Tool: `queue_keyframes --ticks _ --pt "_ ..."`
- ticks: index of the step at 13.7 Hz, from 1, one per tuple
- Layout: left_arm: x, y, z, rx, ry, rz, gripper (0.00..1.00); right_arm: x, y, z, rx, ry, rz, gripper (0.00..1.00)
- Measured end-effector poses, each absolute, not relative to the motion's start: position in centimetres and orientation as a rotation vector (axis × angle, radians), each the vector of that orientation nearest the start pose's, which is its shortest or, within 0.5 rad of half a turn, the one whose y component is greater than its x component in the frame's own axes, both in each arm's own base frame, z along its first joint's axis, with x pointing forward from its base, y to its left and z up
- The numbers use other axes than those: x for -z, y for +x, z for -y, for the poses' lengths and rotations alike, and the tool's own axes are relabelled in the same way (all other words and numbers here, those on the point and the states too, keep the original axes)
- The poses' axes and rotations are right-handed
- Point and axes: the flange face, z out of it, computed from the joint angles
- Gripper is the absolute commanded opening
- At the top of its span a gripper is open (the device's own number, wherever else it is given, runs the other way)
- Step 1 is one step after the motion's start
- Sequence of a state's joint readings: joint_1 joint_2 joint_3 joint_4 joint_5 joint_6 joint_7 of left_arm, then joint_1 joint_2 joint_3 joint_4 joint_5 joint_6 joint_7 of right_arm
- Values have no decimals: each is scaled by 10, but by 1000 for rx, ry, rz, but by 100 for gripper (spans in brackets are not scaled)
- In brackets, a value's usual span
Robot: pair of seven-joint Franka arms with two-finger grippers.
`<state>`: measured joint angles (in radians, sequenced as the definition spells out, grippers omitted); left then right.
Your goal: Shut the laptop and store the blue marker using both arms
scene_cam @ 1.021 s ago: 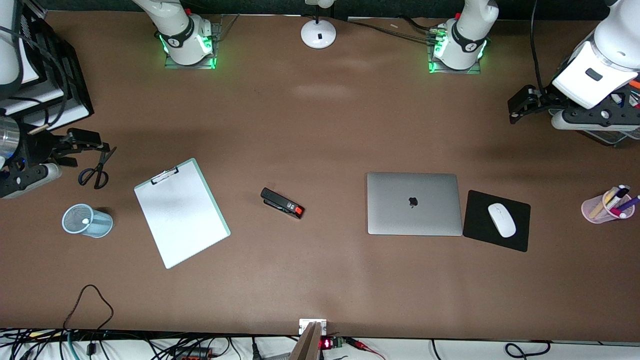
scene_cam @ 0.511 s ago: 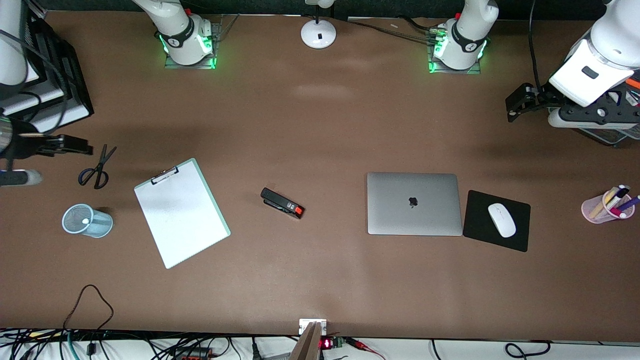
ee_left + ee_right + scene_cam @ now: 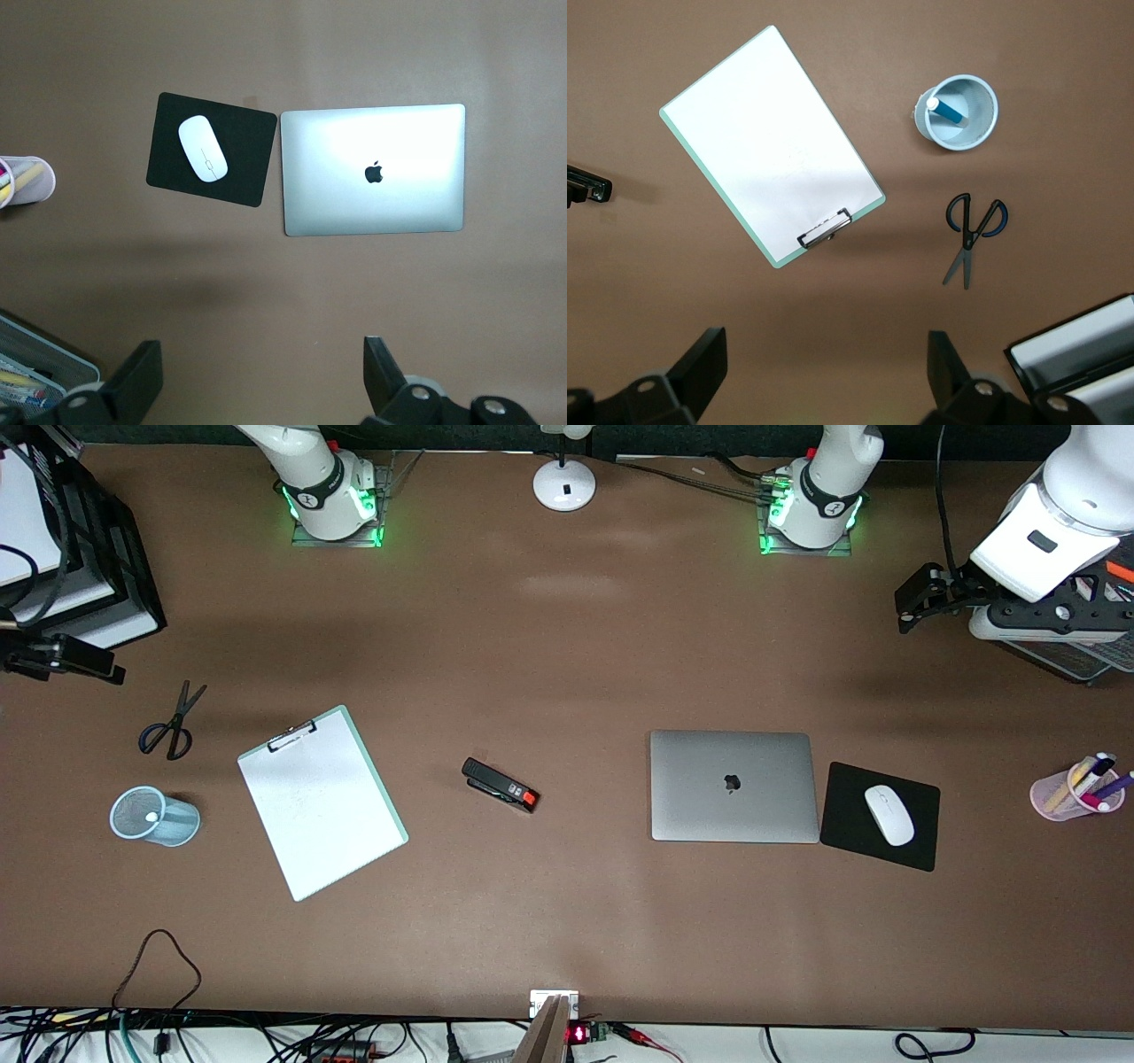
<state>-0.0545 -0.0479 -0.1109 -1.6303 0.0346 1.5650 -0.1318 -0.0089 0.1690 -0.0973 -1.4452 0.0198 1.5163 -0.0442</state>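
Observation:
The laptop (image 3: 733,786) lies shut on the brown table, lid up with the black apple logo; it also shows in the left wrist view (image 3: 373,170). The blue marker (image 3: 950,111) lies in a light-blue mesh cup (image 3: 976,133) near the right arm's end; in the front view only its white end (image 3: 152,816) shows inside the cup (image 3: 173,825). My left gripper (image 3: 905,611) is open and empty, held high over bare table (image 3: 261,390). My right gripper (image 3: 104,670) is open and empty, over the table beside the scissors (image 3: 824,381).
White clipboard (image 3: 321,802), black stapler (image 3: 500,785), scissors (image 3: 171,722), black mouse pad (image 3: 842,833) with white mouse (image 3: 889,814), pink cup of pens (image 3: 1072,790), lamp base (image 3: 564,485), black file rack (image 3: 97,576), mesh tray (image 3: 1076,657).
My right gripper has drawn back from over the scissors toward the table's end and the file rack. My left gripper has shifted slightly toward the robots' side. Nothing on the table moved.

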Motion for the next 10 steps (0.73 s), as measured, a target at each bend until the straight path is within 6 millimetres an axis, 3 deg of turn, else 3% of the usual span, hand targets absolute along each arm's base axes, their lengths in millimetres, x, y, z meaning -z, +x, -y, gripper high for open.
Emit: queue_keyframes --ticks 10 --pt "-623 525 87 -22 -3116 -52 100 -587 558 63 -80 -3119 -120 100"
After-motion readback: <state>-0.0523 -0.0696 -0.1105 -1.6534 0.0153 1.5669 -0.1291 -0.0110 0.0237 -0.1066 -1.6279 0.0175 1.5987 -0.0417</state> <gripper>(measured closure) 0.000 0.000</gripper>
